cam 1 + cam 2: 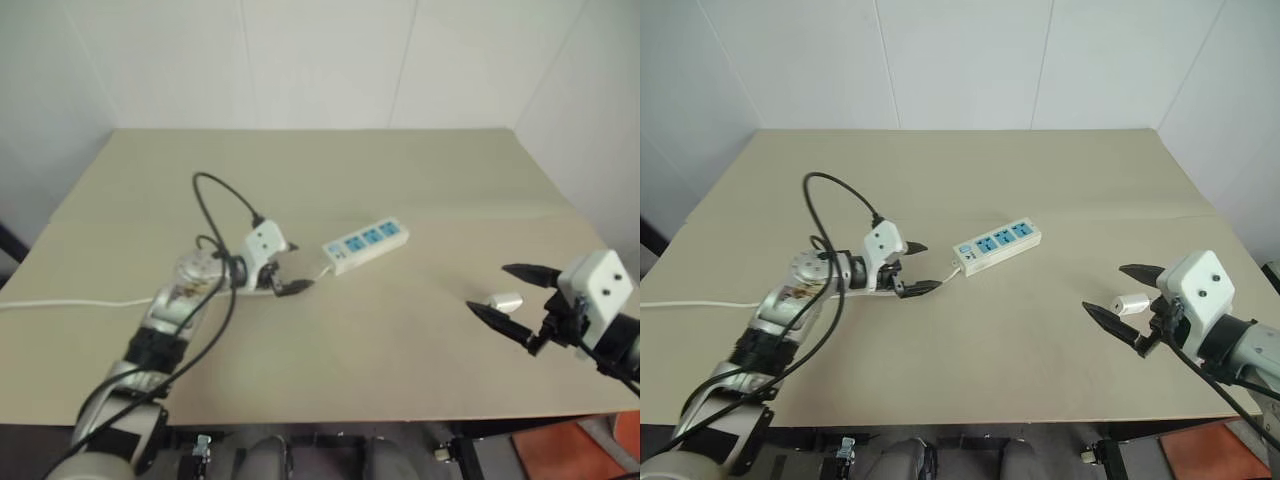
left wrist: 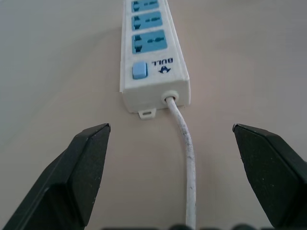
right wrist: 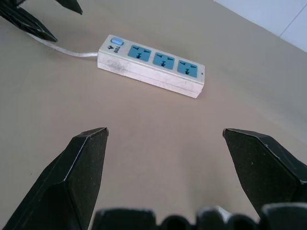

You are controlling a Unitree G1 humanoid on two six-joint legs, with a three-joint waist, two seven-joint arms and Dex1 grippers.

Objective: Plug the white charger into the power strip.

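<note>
white charger [image 1: 1132, 303] lies flat on the table [image 1: 1040, 180] at the robot's right, between the spread fingers of the right gripper [image 1: 1122, 291], not gripped; its long axis looks roughly sideways, tipped slightly up toward the right in the head views, prongs too small to tell. right gripper is wide open and empty, probably lined up for a grab. power strip [image 1: 996, 243] sits near table centre, well apart from the charger, long axis diagonal, sockets face up, cable [image 2: 187, 158] end toward the left gripper [image 1: 913, 267]. left gripper is also wide open, empty, just beside that end, straddling the cable, likely to steady the strip.
</note>
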